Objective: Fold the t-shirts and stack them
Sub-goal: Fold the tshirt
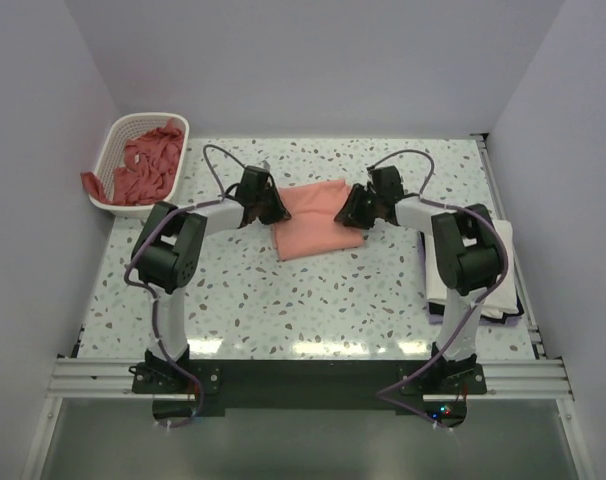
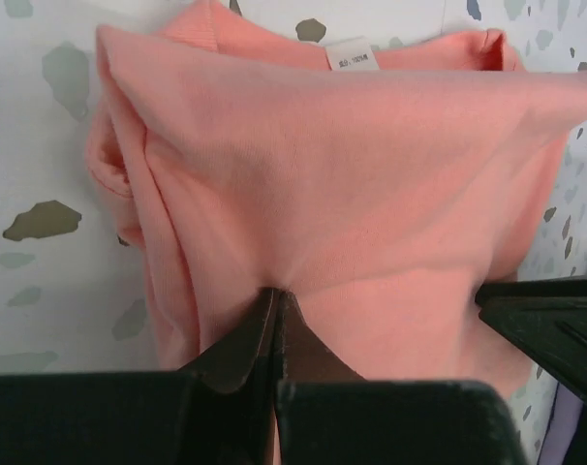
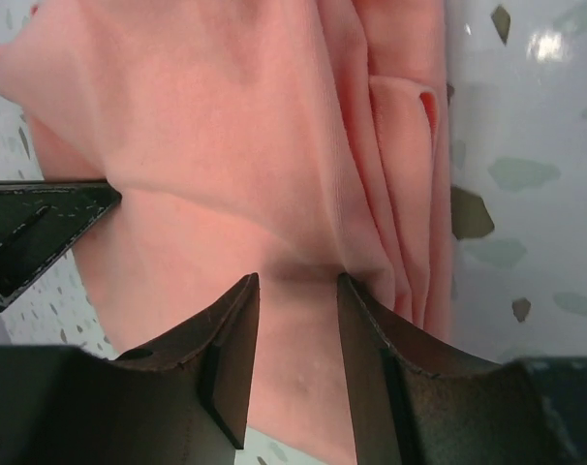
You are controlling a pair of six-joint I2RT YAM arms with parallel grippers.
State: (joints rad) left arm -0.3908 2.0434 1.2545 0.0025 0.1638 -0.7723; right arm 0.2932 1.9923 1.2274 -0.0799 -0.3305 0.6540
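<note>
A salmon-pink t-shirt (image 1: 313, 222) lies partly folded on the speckled table between my two grippers. My left gripper (image 1: 276, 212) is at its left edge, and in the left wrist view the gripper (image 2: 276, 295) is shut on a pinch of the shirt (image 2: 352, 174); the neck label (image 2: 352, 53) shows at the far side. My right gripper (image 1: 351, 213) is at the shirt's right edge. In the right wrist view it (image 3: 295, 281) is open, its fingers standing apart over the folded cloth (image 3: 226, 126). More pink shirts (image 1: 148, 165) lie in the basket.
A white lattice basket (image 1: 111, 148) stands at the back left, one pink shirt hanging over its rim. A folded white cloth (image 1: 498, 275) on something dark lies at the right edge, partly hidden by the right arm. Walls close in on three sides.
</note>
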